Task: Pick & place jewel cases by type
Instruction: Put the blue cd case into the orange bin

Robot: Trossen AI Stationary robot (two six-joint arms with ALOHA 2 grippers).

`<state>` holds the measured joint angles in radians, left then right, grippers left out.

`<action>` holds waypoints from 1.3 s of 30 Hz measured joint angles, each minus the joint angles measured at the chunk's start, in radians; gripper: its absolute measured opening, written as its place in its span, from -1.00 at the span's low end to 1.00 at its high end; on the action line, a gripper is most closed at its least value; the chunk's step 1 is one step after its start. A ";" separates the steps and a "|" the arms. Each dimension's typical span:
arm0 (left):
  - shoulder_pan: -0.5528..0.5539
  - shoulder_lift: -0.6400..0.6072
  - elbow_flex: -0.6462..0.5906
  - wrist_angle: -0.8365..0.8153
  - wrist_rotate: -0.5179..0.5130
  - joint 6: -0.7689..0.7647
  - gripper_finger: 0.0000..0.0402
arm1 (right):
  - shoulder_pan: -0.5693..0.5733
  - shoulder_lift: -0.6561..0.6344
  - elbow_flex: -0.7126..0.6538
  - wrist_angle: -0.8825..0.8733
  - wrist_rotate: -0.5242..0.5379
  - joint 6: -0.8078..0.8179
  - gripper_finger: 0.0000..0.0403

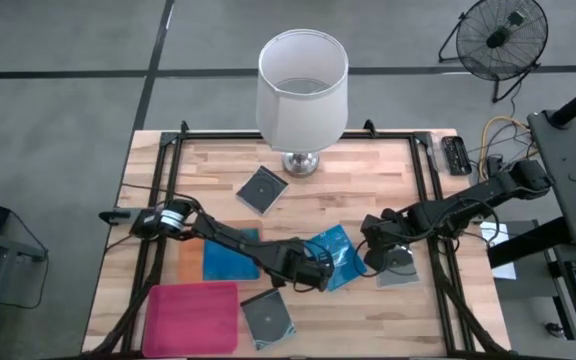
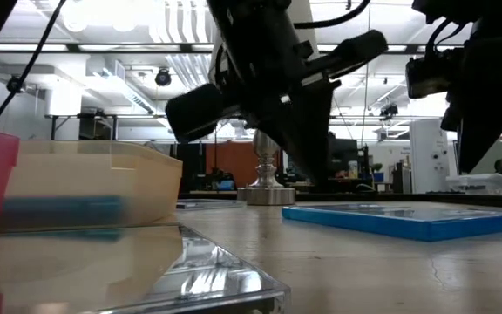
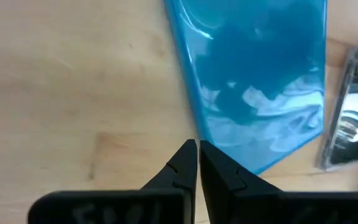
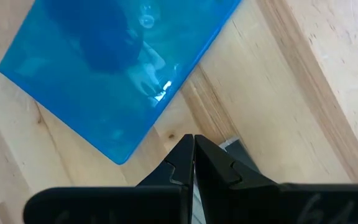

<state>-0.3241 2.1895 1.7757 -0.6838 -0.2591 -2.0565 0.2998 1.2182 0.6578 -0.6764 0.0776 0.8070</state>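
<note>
On the wooden counter point(image 1: 368, 165), the left hand point(image 1: 320, 277) hangs with its fingers pressed together and empty at the edge of a blue jewel case point(image 1: 336, 255) lying mid-counter, while the right hand point(image 1: 376, 258), fingers likewise together and empty, sits just across that case beside a grey transparent case point(image 1: 398, 268). Another blue case point(image 1: 230, 260) lies in the orange tray point(image 1: 188, 258). Two more grey cases lie apart: one point(image 1: 263, 189) near the lamp point(image 1: 302, 95), one point(image 1: 269, 318) beside the pink tray point(image 1: 192, 317).
</note>
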 joint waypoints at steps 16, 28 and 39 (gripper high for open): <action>0.007 0.001 -0.093 0.107 -0.024 -0.074 -1.00 | -0.007 0.000 -0.138 0.212 -0.053 0.013 -0.96; 0.024 0.033 -0.094 0.142 0.013 -0.090 -1.00 | -0.045 0.023 -0.189 0.333 -0.085 0.026 -0.96; 0.024 0.042 -0.093 0.184 -0.019 -0.092 -1.00 | -0.046 0.049 -0.189 0.367 -0.087 0.027 -0.96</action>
<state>-0.3002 2.2314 1.6829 -0.5000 -0.2780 -2.1485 0.2543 1.2671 0.4686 -0.3094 -0.0091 0.8337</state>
